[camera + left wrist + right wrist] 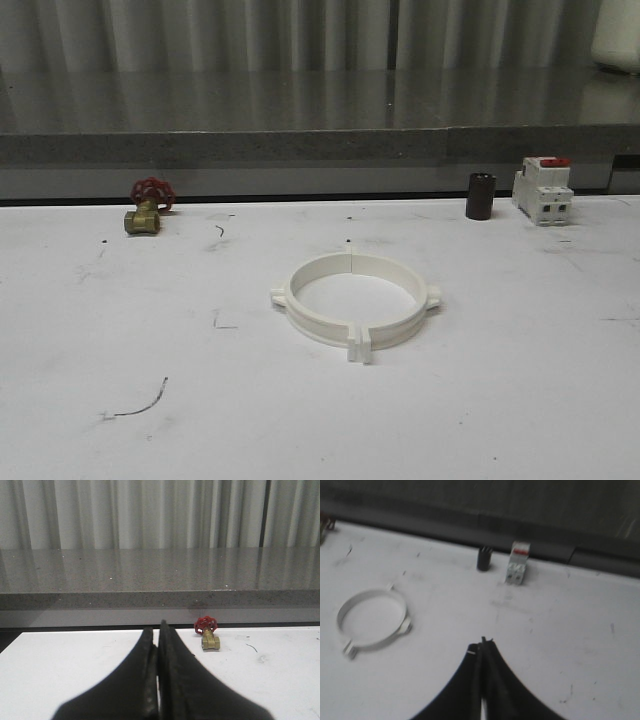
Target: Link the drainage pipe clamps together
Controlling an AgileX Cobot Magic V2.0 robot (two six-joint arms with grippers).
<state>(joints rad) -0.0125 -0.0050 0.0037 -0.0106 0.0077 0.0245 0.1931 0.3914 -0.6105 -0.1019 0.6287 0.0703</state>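
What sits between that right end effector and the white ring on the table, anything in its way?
Nothing visible does. In the right wrist view, only bare white table lies between the shut right end effector and the drainage pipe clamps, which already form a ring. The breaker and dark cylinder stand farther back.

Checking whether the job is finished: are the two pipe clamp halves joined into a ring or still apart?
Joined: the drainage pipe clamps lie flat as one closed ring, end tabs meeting at front and back. Whether they are locked, cannot tell.
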